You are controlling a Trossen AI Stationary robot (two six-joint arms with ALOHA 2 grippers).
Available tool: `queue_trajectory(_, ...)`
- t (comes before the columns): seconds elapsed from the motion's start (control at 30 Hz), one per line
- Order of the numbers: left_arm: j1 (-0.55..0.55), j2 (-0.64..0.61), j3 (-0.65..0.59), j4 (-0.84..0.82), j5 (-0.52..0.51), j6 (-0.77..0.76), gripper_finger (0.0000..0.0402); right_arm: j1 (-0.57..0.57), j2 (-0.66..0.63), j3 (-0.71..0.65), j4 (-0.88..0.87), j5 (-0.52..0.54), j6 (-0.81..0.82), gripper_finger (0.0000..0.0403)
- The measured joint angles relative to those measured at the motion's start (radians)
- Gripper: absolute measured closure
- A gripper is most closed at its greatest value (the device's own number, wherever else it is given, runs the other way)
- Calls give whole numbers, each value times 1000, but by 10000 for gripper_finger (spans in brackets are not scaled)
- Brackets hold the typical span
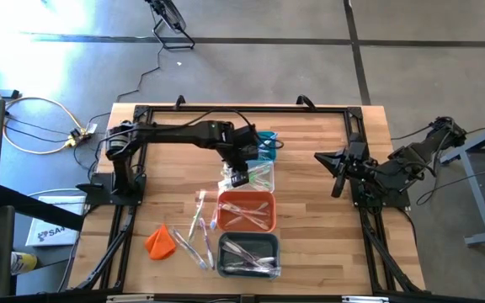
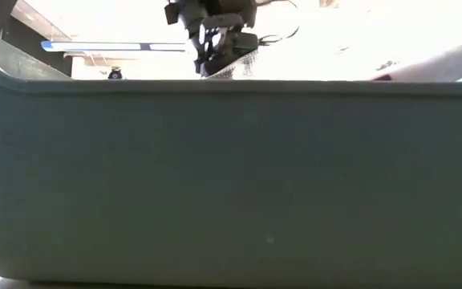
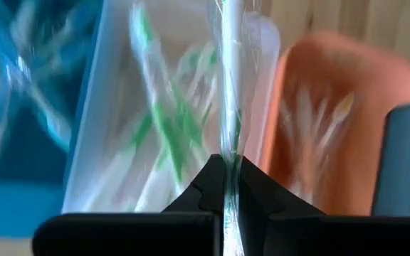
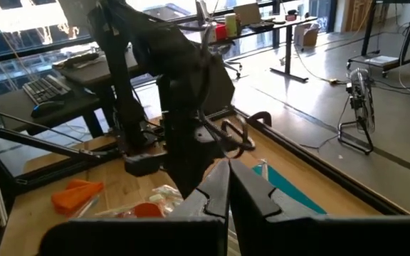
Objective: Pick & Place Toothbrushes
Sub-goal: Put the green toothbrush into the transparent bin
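Observation:
My left gripper (image 1: 239, 175) hangs over the clear bin (image 1: 262, 174) and is shut on a pale toothbrush (image 3: 229, 85) in a clear wrapper. Green-and-white toothbrushes (image 3: 164, 128) lie in that clear bin below it. More toothbrushes lie in the orange bin (image 1: 247, 211) and the grey bin (image 1: 248, 255), and several lie loose on the wood (image 1: 197, 229) beside them. The teal bin (image 1: 267, 141) stands at the far end of the row. My right gripper (image 1: 337, 171) waits shut in the air at the table's right side. My left gripper pinches the toothbrush between its two fingertips (image 3: 212, 178), at a spot along its shaft (image 3: 228, 146). The fingers slant down from the table's left side. The stick runs on past the fingertips, along them, and hangs clear above the clear bin.
An orange cloth lump (image 1: 160, 241) lies near the front left of the table. The four bins stand in a row down the middle. In the low view the grey bin's wall (image 2: 231, 185) fills nearly everything. Bare wood lies between the bins and the right arm.

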Motion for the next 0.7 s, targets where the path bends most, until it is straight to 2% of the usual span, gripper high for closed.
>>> queue_trajectory(0.23, 2, 52, 2, 70, -39, -16, 395, 0, 1, 0, 0, 1, 3, 401)
queue_trajectory(0.5, 0, 75, -1, 60, -63, -28, 395, 0, 1, 0, -2, -1, 3, 401)
queue_trajectory(0.7, 0, 74, -1, 62, -86, -50, 357, 0, 1, 0, -2, -1, 2, 401)
